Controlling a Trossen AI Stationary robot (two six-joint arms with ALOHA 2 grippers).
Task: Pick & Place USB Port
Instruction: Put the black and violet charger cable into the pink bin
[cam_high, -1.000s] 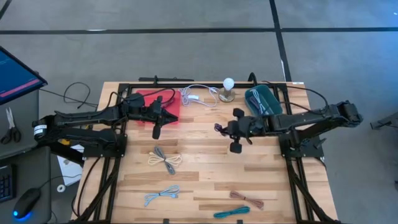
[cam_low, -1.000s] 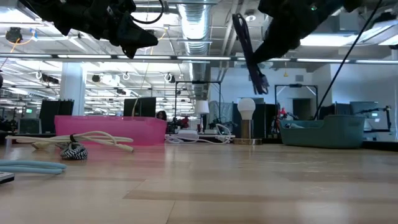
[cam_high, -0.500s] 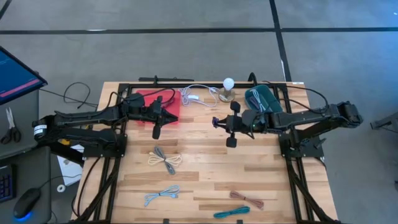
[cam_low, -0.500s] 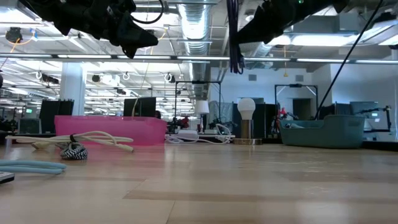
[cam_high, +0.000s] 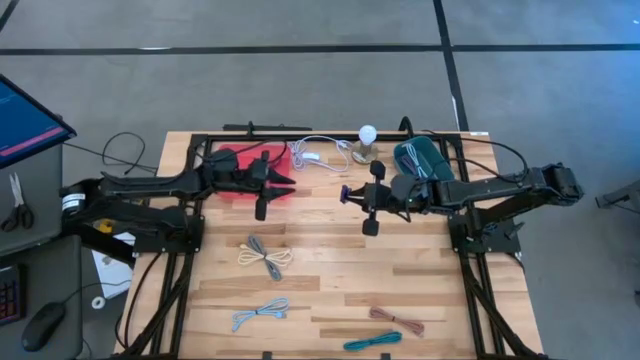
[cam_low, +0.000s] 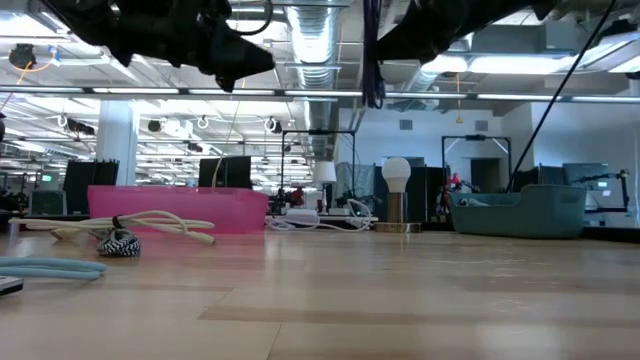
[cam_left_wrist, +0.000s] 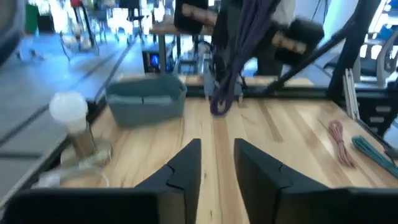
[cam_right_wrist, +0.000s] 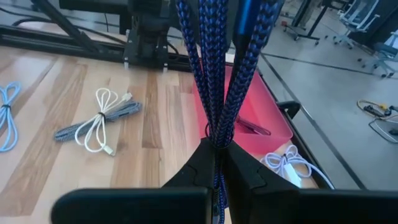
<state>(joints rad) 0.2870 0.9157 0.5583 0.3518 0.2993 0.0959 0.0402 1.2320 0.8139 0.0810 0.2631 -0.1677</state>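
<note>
My right gripper (cam_high: 350, 195) is shut on a dark blue braided cable bundle (cam_right_wrist: 214, 68), high above the table's middle. In the low view the cable (cam_low: 373, 70) hangs well clear of the wood. My left gripper (cam_high: 284, 183) hovers level at the right edge of the pink tray (cam_high: 232, 160), pointing at the cable (cam_left_wrist: 233, 68). Its fingers (cam_left_wrist: 186, 165) stand apart with nothing between them. A teal bin (cam_high: 420, 160) stands at the far right. My right gripper pinches several strands of the bundle (cam_right_wrist: 216, 134) together between its two fingers. The fingers come from the table's right, slanting a little downward. The bundle hangs below them, slack and clear of the table; the low view's top edge cuts off its upper end.
A bulb lamp (cam_high: 367, 138) and a white cable (cam_high: 318, 153) stand at the far edge between tray and bin. Bundled cables lie on the near half: grey-white (cam_high: 262, 257), light blue (cam_high: 260, 312), brown (cam_high: 396, 320), teal (cam_high: 372, 342).
My right gripper has risen and moved toward the table's left, tipping up closer to level. The blue cable has gone up with it and now hangs higher above the table. My left gripper has edged toward the table's right, toward the cable.
</note>
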